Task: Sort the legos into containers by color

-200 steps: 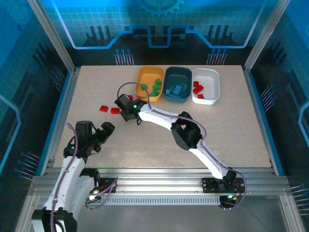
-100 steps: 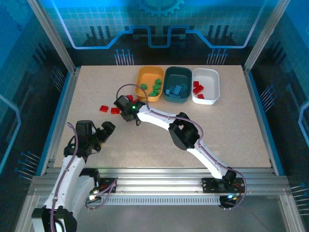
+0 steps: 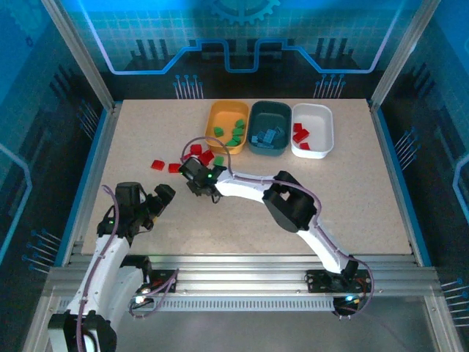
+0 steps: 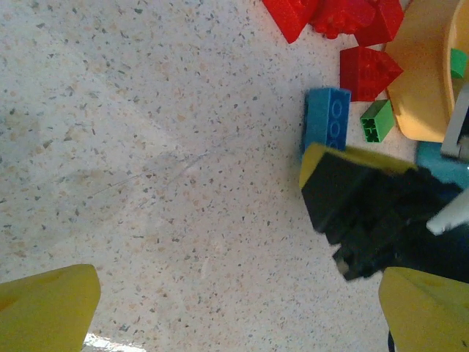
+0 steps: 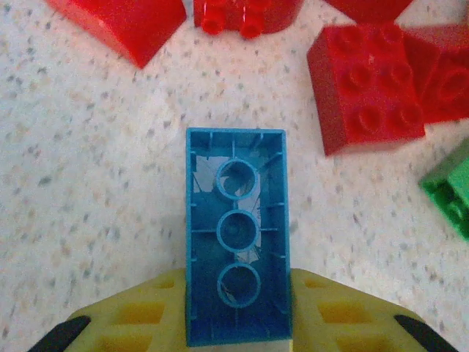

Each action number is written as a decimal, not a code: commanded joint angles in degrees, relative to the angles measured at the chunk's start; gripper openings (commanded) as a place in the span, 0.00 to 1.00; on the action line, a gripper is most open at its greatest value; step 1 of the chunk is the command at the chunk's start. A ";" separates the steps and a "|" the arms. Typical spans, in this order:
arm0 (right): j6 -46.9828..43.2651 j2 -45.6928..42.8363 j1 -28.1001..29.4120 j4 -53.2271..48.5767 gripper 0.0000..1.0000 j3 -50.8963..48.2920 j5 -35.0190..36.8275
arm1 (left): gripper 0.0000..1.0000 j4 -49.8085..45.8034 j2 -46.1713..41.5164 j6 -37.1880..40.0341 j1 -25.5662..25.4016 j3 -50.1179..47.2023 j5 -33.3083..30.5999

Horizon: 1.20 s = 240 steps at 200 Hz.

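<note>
My right gripper (image 3: 195,176) is shut on a blue lego (image 5: 237,235), which shows its hollow underside between the yellow fingers (image 5: 132,315). The same blue lego (image 4: 327,121) lies low over the table, left of the orange-yellow container (image 3: 212,126). Red legos (image 5: 363,88) and a green lego (image 5: 451,191) lie just beyond it. My left gripper (image 3: 163,195) hovers open over bare table at the near left, its fingers (image 4: 44,312) wide apart. The orange-yellow container holds green legos (image 3: 234,133), the teal container (image 3: 270,111) blue ones, the white container (image 3: 316,117) red ones.
Two more red legos (image 3: 157,165) lie on the table left of the right gripper. The three containers stand in a row at the back. The right arm (image 3: 289,205) stretches across the middle of the table. Metal frame posts border the table's sides.
The right gripper has closed on the blue lego and pulled back a little toward the near edge, uncovering red legos behind it. The left arm has stayed put.
</note>
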 commanded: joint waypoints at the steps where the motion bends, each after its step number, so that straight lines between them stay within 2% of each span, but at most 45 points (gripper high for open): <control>1: 2.37 -8.19 0.64 4.48 0.31 -6.49 -2.07 | 0.99 1.38 0.23 1.43 0.58 0.76 1.54; 36: 3.43 -19.03 -1.85 7.50 0.31 -16.92 -2.03 | 0.99 3.38 1.30 1.03 0.62 -0.02 2.82; 69: 2.02 -26.06 -10.09 7.35 0.32 -21.46 -1.00 | 0.99 13.50 6.27 -0.70 -0.05 -2.37 11.73; 86: 2.22 -26.61 -16.63 6.31 0.32 -21.41 -1.35 | 0.99 16.36 10.81 0.00 -2.88 -1.40 12.98; 107: 3.57 -24.57 -24.74 4.29 0.32 -18.88 -3.22 | 0.99 18.21 17.59 1.91 -9.17 1.34 12.96; 138: 3.78 -18.55 -32.23 0.96 0.33 -12.18 -6.12 | 0.98 22.76 25.61 1.71 -14.74 3.57 13.91; 185: 1.94 -10.81 -36.69 -3.84 0.36 -2.92 -8.02 | 0.99 22.35 29.20 2.81 -15.42 4.58 13.39; 198: 1.49 -9.75 -36.98 -4.59 0.41 -1.00 -7.99 | 0.99 22.42 29.75 2.92 -15.42 4.67 13.25; 206: 1.32 -9.33 -37.09 -5.32 0.47 0.11 -8.03 | 0.99 22.35 30.04 2.99 -15.42 4.80 13.25; 224: 0.68 -10.80 -36.90 -5.41 0.53 0.12 -7.42 | 0.99 21.54 30.12 3.31 -15.42 5.62 13.04; 240: 0.86 -16.01 -36.02 -3.02 0.58 -4.05 -5.85 | 0.99 19.66 29.27 4.04 -15.42 6.62 11.82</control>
